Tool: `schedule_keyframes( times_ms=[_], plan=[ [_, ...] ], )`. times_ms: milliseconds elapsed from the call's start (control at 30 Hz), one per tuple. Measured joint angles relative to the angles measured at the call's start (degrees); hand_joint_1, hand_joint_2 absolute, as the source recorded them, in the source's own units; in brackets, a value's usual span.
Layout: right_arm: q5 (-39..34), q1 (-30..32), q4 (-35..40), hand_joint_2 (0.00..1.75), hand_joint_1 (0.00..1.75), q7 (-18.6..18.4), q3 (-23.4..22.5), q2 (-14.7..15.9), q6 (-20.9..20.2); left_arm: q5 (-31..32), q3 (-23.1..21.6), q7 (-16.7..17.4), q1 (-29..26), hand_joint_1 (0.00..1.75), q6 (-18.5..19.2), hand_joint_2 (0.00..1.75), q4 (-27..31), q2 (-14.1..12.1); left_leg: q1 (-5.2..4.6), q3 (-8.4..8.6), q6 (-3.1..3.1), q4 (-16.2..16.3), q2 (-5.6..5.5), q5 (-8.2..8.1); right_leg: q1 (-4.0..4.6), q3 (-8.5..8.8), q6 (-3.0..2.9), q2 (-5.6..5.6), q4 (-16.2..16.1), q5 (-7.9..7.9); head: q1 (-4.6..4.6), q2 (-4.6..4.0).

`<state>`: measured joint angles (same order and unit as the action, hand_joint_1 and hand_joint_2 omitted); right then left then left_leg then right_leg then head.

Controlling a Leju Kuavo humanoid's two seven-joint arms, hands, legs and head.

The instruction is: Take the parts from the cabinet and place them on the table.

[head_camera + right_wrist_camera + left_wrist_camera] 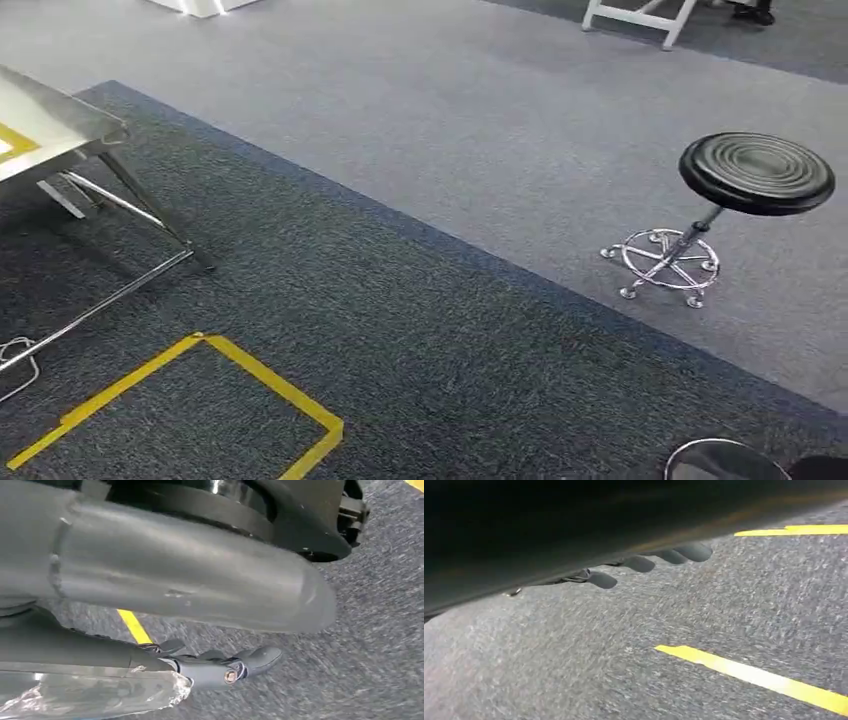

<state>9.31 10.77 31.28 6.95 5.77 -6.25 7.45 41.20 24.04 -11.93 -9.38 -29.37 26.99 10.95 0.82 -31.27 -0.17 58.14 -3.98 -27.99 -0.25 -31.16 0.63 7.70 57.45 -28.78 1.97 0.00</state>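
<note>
The right hand (215, 667) has a thick, smooth grey thumb and darker fingers, one bearing a brass-coloured screw; the left hand (649, 562) shows rounded dark-grey fingertips.

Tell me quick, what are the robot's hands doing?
Left hand: cannot tell, mostly hidden.
Right hand: holding a plastic-wrapped part.

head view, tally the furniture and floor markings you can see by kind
steel table: 1
black round stool: 1
white frame stand: 1
yellow tape outline on the carpet: 1
total: 4
</note>
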Motion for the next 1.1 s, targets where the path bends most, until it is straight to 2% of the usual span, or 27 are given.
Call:
schedule_keyframes(
  times_ms=[67, 100, 133, 167, 200, 233, 267, 300, 367, 400, 433, 467, 500, 567, 600, 633, 667, 733, 767, 800, 833, 867, 900, 933, 1000, 1067, 1100],
  plan=[
    [0.02, 0.36, -0.22, 0.0, 0.0, 0.0, 0.0, 0.0, 0.0, 0.2, 0.46, -0.31, 0.22, 0.0, -0.09, 0.0, 0.2, 0.39, 0.29, 0.19, 0.75, -0.81, 1.21, 0.45, -0.16, -0.45, 0.83, 0.67, -0.08, -0.23, 0.0, 0.0],
    [0.02, 0.49, -0.33, 0.0, 0.0, 0.0, 0.0, 0.0, 0.0, 0.37, 0.63, -0.42, 0.42, 0.0, -0.26, 0.0, 0.31, 0.41, 0.24, 0.31, 1.02, -0.96, 1.96, 0.54, -0.2, -0.82, 0.77, -2.4, 1.13, -1.15, 0.02, 0.0],
    [0.06, 0.25, -0.44, 0.0, 0.0, 0.02, 0.0, 0.0, -0.09, 0.77, 0.81, -0.53, 0.43, 0.0, -0.35, 0.0, 0.31, 0.63, 0.21, 0.2, 1.29, -0.97, 2.57, 0.51, -0.15, -2.38, 0.94, -4.99, 4.16, -3.24, 0.53, 0.0],
    [0.09, -0.07, -0.5, 0.0, 0.0, 0.04, 0.0, 0.0, -0.09, 1.07, 0.96, -0.53, 0.33, 0.0, -0.37, 0.0, 0.31, 0.68, 0.12, 0.21, 1.38, -0.96, 3.45, 0.46, -0.23, -4.47, 1.2, -6.25, 8.43, -5.52, 0.7, 0.0],
    [0.09, -0.34, -0.55, 0.0, 0.0, 0.09, 0.0, 0.0, -0.11, 1.44, 1.22, -0.61, 0.23, 0.0, -0.44, 0.0, 0.29, 0.79, 0.01, 0.23, 1.45, -0.96, 4.51, 0.4, -0.32, -6.81, 1.49, -6.79, 13.09, -7.63, 0.59, 0.0],
    [0.09, -0.46, -0.63, 0.0, 0.0, 0.13, 0.0, 0.0, -0.13, 1.51, 1.55, -0.66, 0.27, 0.0, -0.46, 0.0, 0.28, 0.83, 0.0, 0.17, 1.45, -0.92, 5.45, 0.32, -0.38, -8.63, 1.74, -7.06, 16.59, -8.83, 0.65, 0.0],
    [0.09, -0.39, -0.77, 0.0, 0.0, 0.13, 0.0, 0.0, -0.15, 1.55, 1.86, -0.7, 0.32, 0.0, -0.46, 0.0, 0.28, 0.83, -0.01, 0.22, 1.41, -0.92, 6.34, 0.27, -0.47, -9.17, 1.95, -7.24, 17.71, -8.5, 0.63, 0.0],
    [0.09, -0.27, -0.94, 0.0, 0.0, 0.13, 0.0, 0.0, -0.15, 1.6, 1.99, -0.74, 0.39, 0.0, -0.46, 0.0, 0.28, 0.83, 0.0, 0.23, 1.36, -0.92, 7.07, 0.17, -0.56, -8.22, 2.1, -7.44, 15.92, -6.86, 0.61, 0.0],
    [0.09, -0.21, -1.05, 0.0, 0.0, 0.13, 0.0, 0.0, -0.15, 1.77, 2.12, -0.77, 0.52, 0.0, -0.46, 0.0, 0.28, 0.96, 0.04, 0.56, 0.98, -0.91, 8.27, -0.08, -0.69, -3.28, 2.21, -8.91, 6.78, -2.25, 0.63, 0.0],
    [0.09, -0.34, -1.05, 0.0, 0.0, 0.15, 0.0, 0.0, -0.15, 1.88, 2.23, -0.83, 0.56, 0.0, -0.46, 0.0, 0.28, 1.0, -0.05, 0.98, 0.68, -0.88, 8.83, -0.26, -0.68, -0.29, 2.17, -11.52, 1.75, -0.6, 0.7, 0.0],
    [0.09, -0.64, -1.05, 0.0, 0.0, 0.15, 0.0, -0.02, -0.15, 1.95, 2.29, -0.83, 0.54, 0.0, -0.46, 0.0, 0.28, 1.0, -0.55, 1.0, 0.23, -0.68, 9.27, -0.55, -0.34, 0.29, 1.91, -12.71, 0.2, -1.12, 0.74, 0.0],
    [0.09, -0.79, -1.05, 0.0, 0.0, 0.28, 0.0, -0.02, -0.17, 1.99, 2.34, -0.87, 0.54, 0.0, -0.46, 0.0, 0.28, 1.0, -0.56, 1.2, -0.12, -0.66, 9.74, -0.67, -0.4, 0.6, 1.25, -11.71, 0.21, -0.74, 0.39, 0.0],
    [0.11, -0.73, -1.09, 0.0, 0.0, 0.26, -0.02, -0.02, -0.17, 1.99, 2.34, -0.9, 0.65, 0.0, -0.48, 0.0, 0.28, 0.98, -0.5, 1.51, -0.33, -0.67, 10.2, -0.67, -0.32, -0.23, 1.04, -11.2, 0.26, -0.8, 0.24, 0.0],
    [0.06, -0.47, -1.29, 0.0, 0.0, 0.3, -0.04, -0.02, -0.17, 2.23, 2.36, -0.96, 0.89, 0.0, -0.5, 0.0, 0.28, 1.03, -0.2, 1.96, -1.08, -0.84, 11.25, -0.89, -0.11, -0.1, 0.24, -10.05, 0.11, -0.75, 0.42, 0.0],
    [-0.02, -0.35, -1.4, 0.0, 0.0, 0.46, -0.04, -0.04, -0.17, 2.65, 2.38, -1.11, 0.96, 0.0, -0.55, 0.0, 0.28, 1.03, 0.16, 1.99, -1.61, -0.2, 9.65, -1.68, -0.44, 0.73, -0.17, -9.4, -0.12, -0.44, 0.33, 0.0],
    [-0.05, -0.46, -1.44, 0.0, 0.0, 0.59, -0.07, -0.04, -0.17, 2.84, 2.45, -1.2, 1.02, 0.0, -0.64, 0.0, 0.28, 1.05, 0.17, 1.15, -1.7, 1.71, 7.05, -3.35, -0.46, 0.67, -0.44, -8.92, -0.09, -0.29, 0.2, 0.0],
    [-0.07, -0.68, -1.53, 0.0, 0.0, 0.68, -0.11, -0.04, -0.2, 3.24, 2.62, -1.29, 1.05, 0.0, -0.66, 0.0, 0.26, 1.03, 0.18, -0.72, -1.68, 6.05, 5.48, -6.0, -0.44, 0.6, -0.65, -8.23, -0.09, -0.19, 0.0, 0.0],
    [-0.13, -0.98, -1.77, 0.0, 0.0, 0.96, -0.13, -0.09, -0.26, 3.76, 3.1, -1.49, 0.97, 0.0, -0.68, 0.0, 0.04, 0.87, 0.07, -5.01, -1.6, 15.01, 4.54, -9.59, -0.24, 0.56, -0.76, -6.61, -0.05, -0.22, -0.02, 0.0],
    [-0.18, -0.97, -2.01, 0.0, 0.0, 1.01, -0.13, -0.09, -0.26, 3.91, 3.41, -1.53, 1.02, 0.0, -0.7, 0.0, -0.09, 0.87, 0.03, -6.22, -1.44, 16.89, 4.46, -9.48, -0.14, 0.63, -0.76, -5.75, -0.04, -0.22, 0.0, 0.0],
    [-0.2, -0.88, -2.21, 0.0, 0.0, 1.05, -0.18, -0.09, -0.26, 4.29, 3.58, -1.68, 1.03, 0.0, -0.77, 0.0, -0.18, 0.85, -0.03, -6.15, -1.18, 16.05, 4.43, -7.8, -0.05, 0.75, -0.78, -4.88, -0.03, -0.24, -0.02, 0.0],
    [-0.24, -0.85, -2.4, 0.0, 0.0, 1.11, -0.2, -0.09, -0.26, 4.42, 3.8, -1.92, 1.1, 0.0, -0.81, 0.0, -0.24, 0.83, -0.08, -5.11, -0.83, 13.28, 4.2, -5.23, 0.03, 0.89, -0.78, -4.04, -0.01, -0.24, -0.02, 0.0],
    [-0.31, -0.85, -2.49, 0.0, 0.0, 1.16, -0.2, -0.09, -0.26, 4.61, 3.96, -2.14, 1.23, 0.0, -0.88, 0.0, -0.33, 0.79, -0.17, -3.19, -0.39, 8.5, 3.52, -2.1, 0.07, 1.05, -0.76, -3.14, -0.01, -0.26, -0.02, 0.0],
    [-0.4, -0.9, -2.54, 0.0, 0.0, 1.25, -0.2, -0.11, -0.26, 4.79, 4.13, -2.32, 1.33, 0.0, -0.94, 0.0, -0.46, 0.7, -0.28, -1.35, 0.05, 3.8, 1.9, 0.41, 0.06, 1.12, -0.75, -2.41, -0.02, -0.27, -0.04, 0.0],
    [-0.48, -1.07, -2.58, 0.0, 0.0, 1.36, -0.22, -0.24, -0.26, 4.96, 4.33, -2.41, 1.52, 0.0, -0.98, 0.0, -0.7, 0.46, -0.26, -0.39, 0.57, 1.41, -0.87, 0.48, 0.22, 0.95, -0.58, -1.89, 0.12, -0.33, 0.07, 0.0],
    [-0.64, -1.26, -2.76, 0.0, 0.0, 1.46, -0.24, -0.24, -0.26, 5.2, 4.68, -2.49, 1.91, 0.0, -1.07, 0.0, -1.05, 0.48, -0.25, 0.09, 0.23, -0.06, -0.23, -0.1, -0.03, 0.18, 0.02, -0.59, 0.18, -0.21, -0.02, 0.0],
    [-0.75, -0.93, -3.0, 0.0, 0.0, 1.49, -0.28, -0.24, -0.22, 5.27, 4.83, -2.54, 2.34, 0.0, -1.25, 0.0, -1.14, 0.39, -0.3, 0.22, 0.51, -0.53, 0.65, 0.09, -0.23, -0.63, 0.82, 0.49, -0.11, -0.09, -0.04, 0.0],
    [-0.85, -0.8, -3.08, 0.0, 0.0, 1.49, -0.37, -0.22, -0.22, 5.36, 4.9, -2.58, 2.59, 0.0, -1.27, 0.0, -1.2, 0.39, 0.13, 0.39, 0.92, -1.09, 1.64, 0.47, -0.25, -0.6, 0.94, -0.81, 0.54, -0.54, 0.02, 0.0]
  ],
)
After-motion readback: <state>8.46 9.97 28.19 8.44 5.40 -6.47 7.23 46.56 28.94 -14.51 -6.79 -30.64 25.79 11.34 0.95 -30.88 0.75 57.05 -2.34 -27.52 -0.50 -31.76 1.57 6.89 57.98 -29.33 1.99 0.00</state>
